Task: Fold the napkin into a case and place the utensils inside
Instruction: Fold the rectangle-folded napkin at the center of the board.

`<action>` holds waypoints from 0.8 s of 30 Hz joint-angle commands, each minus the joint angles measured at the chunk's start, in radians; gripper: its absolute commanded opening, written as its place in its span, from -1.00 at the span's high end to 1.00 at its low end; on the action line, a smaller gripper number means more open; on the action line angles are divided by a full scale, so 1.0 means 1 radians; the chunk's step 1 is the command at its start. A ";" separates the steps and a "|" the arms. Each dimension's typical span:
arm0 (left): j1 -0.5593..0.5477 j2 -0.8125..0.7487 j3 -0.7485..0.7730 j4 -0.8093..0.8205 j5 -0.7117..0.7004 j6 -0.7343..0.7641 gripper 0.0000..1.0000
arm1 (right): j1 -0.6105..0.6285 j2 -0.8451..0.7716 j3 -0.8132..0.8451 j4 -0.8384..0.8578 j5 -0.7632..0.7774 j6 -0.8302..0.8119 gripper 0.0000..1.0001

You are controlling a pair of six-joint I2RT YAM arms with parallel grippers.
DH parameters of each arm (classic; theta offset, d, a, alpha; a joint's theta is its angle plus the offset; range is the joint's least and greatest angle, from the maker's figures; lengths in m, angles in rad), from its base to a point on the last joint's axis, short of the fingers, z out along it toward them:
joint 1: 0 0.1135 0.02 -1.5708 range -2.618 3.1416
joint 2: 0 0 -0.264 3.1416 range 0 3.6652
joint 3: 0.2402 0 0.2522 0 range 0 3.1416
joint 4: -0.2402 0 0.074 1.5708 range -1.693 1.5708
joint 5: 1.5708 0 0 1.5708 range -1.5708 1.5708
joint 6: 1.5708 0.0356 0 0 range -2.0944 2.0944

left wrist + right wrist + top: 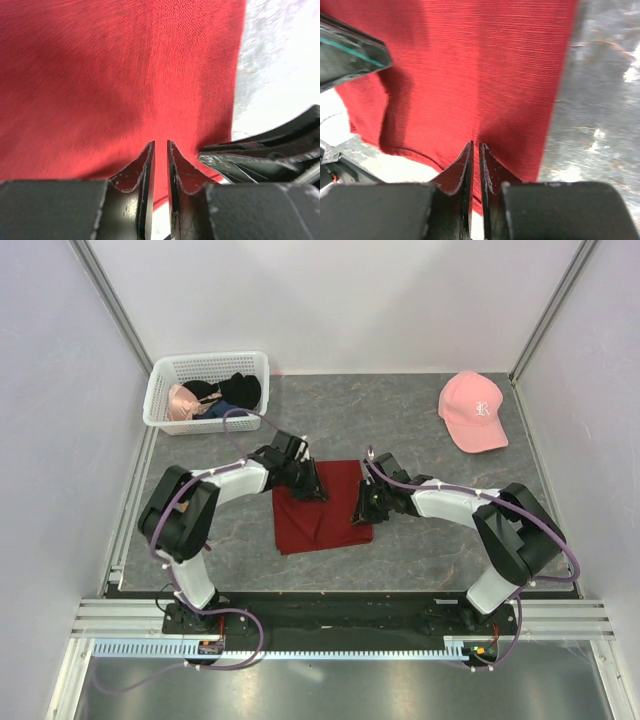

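The dark red napkin [318, 522] lies as a broad rectangle on the grey table, not as a narrow case. My left gripper [314, 489] is over its middle. In the left wrist view the jaws [161, 146] stand almost together, with the napkin's [125, 75] hemmed edge running between them. My right gripper [361, 511] is at the right edge, shut [475, 146] just over the napkin. Each wrist view shows the other arm's black finger at its side. No utensils are in view.
A white basket [158, 405] holding black and pink garments stands at the back left. A pink baseball cap [473, 410] lies at the back right. White walls with metal posts close in the table on three sides.
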 commanded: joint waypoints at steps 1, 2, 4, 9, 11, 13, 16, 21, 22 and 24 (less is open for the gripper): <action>-0.007 0.078 0.072 -0.051 0.045 0.098 0.58 | -0.020 -0.029 -0.029 0.051 0.000 -0.011 0.72; -0.005 0.079 0.073 -0.078 0.039 0.126 0.58 | -0.024 -0.024 -0.035 0.056 -0.004 -0.011 0.72; -0.005 0.054 0.069 -0.109 0.015 0.159 0.63 | -0.031 -0.021 -0.040 0.060 -0.007 -0.009 0.74; 0.005 -0.157 -0.090 -0.234 -0.027 0.199 0.79 | -0.034 -0.016 -0.040 0.062 -0.016 -0.011 0.74; 0.013 -0.321 -0.149 -0.279 -0.030 0.209 0.80 | -0.034 -0.018 -0.038 0.059 -0.016 -0.014 0.74; 0.015 -0.435 -0.216 -0.336 -0.071 0.196 0.78 | -0.034 -0.020 -0.032 0.043 -0.019 -0.031 0.75; 0.073 -0.573 -0.249 -0.345 -0.096 0.143 0.65 | -0.022 -0.032 -0.006 0.007 -0.013 -0.051 0.77; 0.096 -0.379 -0.105 -0.221 -0.068 0.098 0.63 | 0.054 -0.070 0.063 -0.069 0.022 -0.060 0.72; 0.096 -0.328 -0.074 -0.210 -0.053 0.097 0.67 | 0.070 -0.075 0.061 -0.067 0.017 -0.051 0.71; 0.096 -0.227 0.010 -0.207 -0.058 0.113 0.77 | 0.078 -0.089 0.039 -0.057 0.031 -0.028 0.72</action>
